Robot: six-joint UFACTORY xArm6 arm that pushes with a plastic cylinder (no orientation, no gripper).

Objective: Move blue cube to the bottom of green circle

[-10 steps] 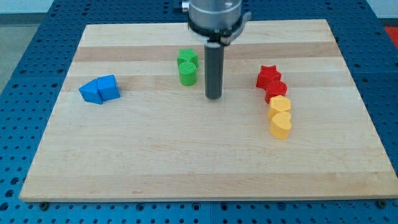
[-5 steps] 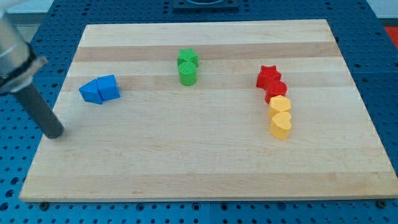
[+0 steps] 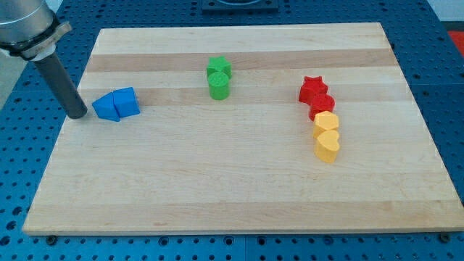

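Your rod ends in my tip [image 3: 77, 114], which sits at the worktop's left edge, roughly level with the blue pair and just to their left; a narrow gap seems to separate it from them, though contact cannot be ruled out. There are no jaws here: the rod is a plain dark shaft holding nothing, leaning up toward the view's top left into the grey arm housing.

Immediately right of my tip you have two blue blocks touching each other. The nearer one, the blue wedge-shaped block [image 3: 106, 108], points toward the left edge; the blue cube [image 3: 126, 102] sits against its right side, a little further from the tip. Both lie in the left third of the wooden worktop [image 3: 232, 188], closer to its top edge than its bottom.

Well to the right, near the top middle, you see the green circle [image 3: 219, 86], a short cylinder, with another green block [image 3: 218, 68] touching it on the side toward the top edge.

Toward the right edge, four blocks run in a touching line downward: a red star [image 3: 312, 89], a red block [image 3: 322, 104], a yellow block [image 3: 326, 122], and a yellow heart-like block [image 3: 327, 146].

No brand, label or writing can be read anywhere.
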